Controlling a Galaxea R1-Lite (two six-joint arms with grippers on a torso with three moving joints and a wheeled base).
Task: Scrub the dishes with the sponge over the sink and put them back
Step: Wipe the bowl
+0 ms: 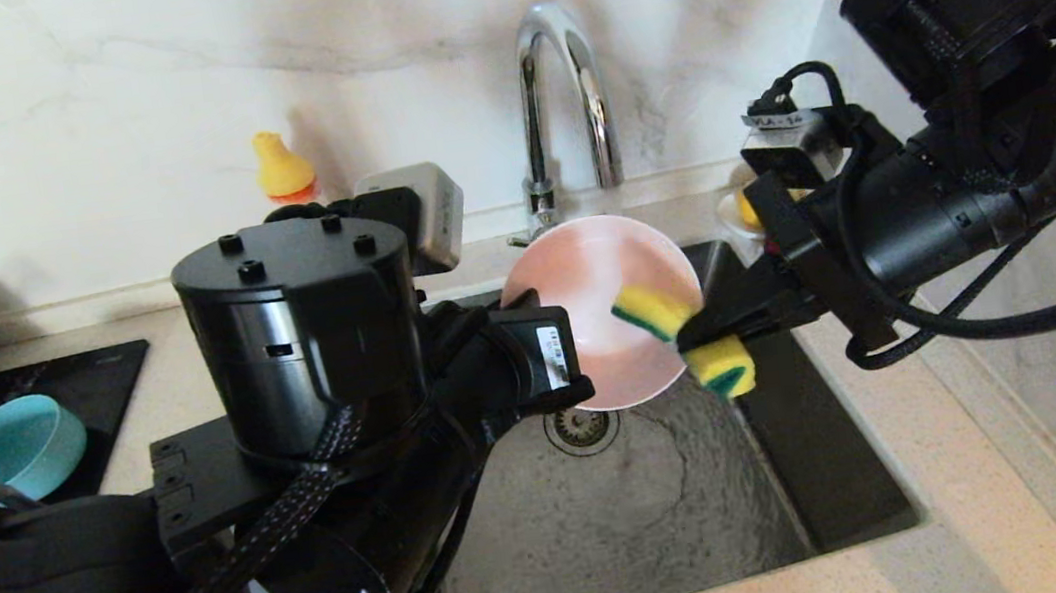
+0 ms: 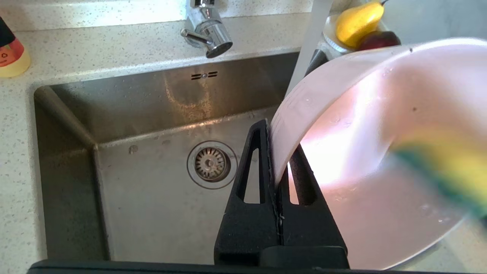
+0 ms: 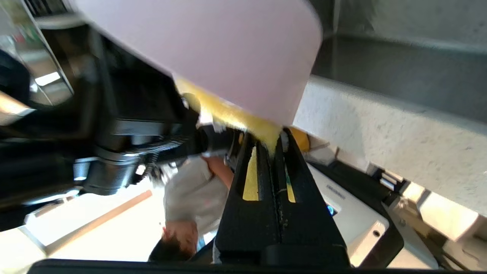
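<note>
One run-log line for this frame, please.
left gripper: shut on pink bowl rim, over sink | right gripper: shut on sponge, against bowl

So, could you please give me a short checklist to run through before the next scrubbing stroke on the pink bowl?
1. Left tool clamped on the rim of the pink bowl: ok.
2. Right tool gripping the sponge: ok, pinched at the middle.
3. Sponge against the bowl's inner face: ok, its upper end lies on it in the head view.
4. Bowl held over the sink, above the drain: ok.
5. Water running from the tap: ok, stream visible.
6. Teal bowl out of the way on the left counter: ok.
</note>
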